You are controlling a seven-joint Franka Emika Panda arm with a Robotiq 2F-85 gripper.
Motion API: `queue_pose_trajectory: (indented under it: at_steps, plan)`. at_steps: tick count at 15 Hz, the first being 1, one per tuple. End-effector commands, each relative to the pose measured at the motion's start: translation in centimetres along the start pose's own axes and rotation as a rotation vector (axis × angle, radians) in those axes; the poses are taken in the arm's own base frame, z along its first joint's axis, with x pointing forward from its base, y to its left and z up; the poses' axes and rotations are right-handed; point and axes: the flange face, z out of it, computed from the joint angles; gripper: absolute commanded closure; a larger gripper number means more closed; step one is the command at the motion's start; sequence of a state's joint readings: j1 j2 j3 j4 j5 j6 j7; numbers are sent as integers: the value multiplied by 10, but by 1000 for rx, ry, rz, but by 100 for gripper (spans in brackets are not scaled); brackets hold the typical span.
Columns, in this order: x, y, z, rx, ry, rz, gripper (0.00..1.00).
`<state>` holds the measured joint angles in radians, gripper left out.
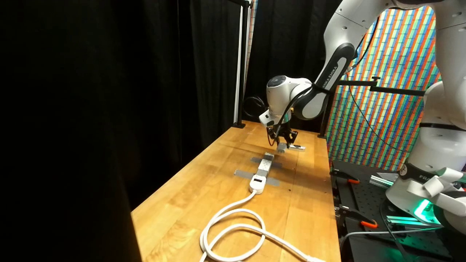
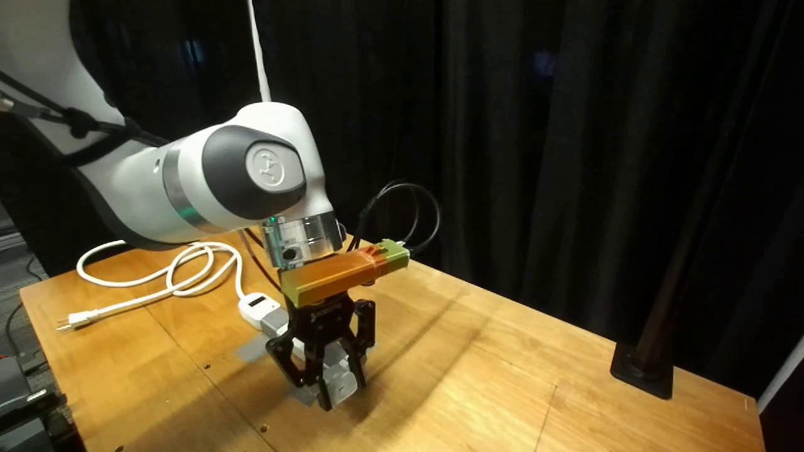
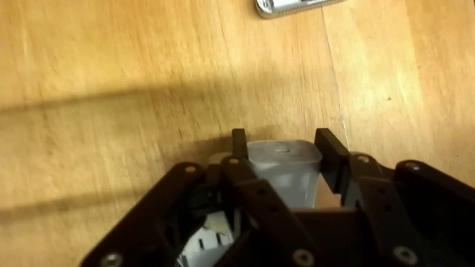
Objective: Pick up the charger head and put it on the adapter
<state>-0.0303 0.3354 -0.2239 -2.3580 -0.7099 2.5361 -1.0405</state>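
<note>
The charger head, a small white block, sits between my gripper's fingers in the wrist view [image 3: 284, 178], with both fingers against its sides. It also shows between the fingertips in both exterior views [image 1: 281, 147] [image 2: 341, 384]. My gripper [image 3: 281, 139] is shut on it, low over the table near the strip's far end; whether the block touches the table is unclear. The adapter, a narrow white power strip [image 1: 265, 165], lies on the table, partly hidden behind the gripper in an exterior view [image 2: 260, 311]. A slotted part of it [image 3: 207, 237] shows through the finger linkage.
Grey tape [image 1: 244, 174] crosses the strip. Its thick white cable [image 1: 236, 227] lies in loops, ending in a plug [image 2: 81, 318]. A small silver and dark object [image 3: 297, 4] lies beyond the gripper. A black stand foot [image 2: 642, 370] is on the table [image 1: 204, 171].
</note>
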Motion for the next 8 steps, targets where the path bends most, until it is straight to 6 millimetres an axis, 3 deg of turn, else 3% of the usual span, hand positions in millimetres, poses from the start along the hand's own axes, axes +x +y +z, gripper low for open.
queue_pose_trajectory:
  at_steps: [1, 5, 8]
  plan:
    - [-7, 29, -5, -17, -162, 124, 77]
    - [-2, 49, 3, -15, -344, 238, 77]
    - [15, 59, 16, 9, -388, 294, 77]
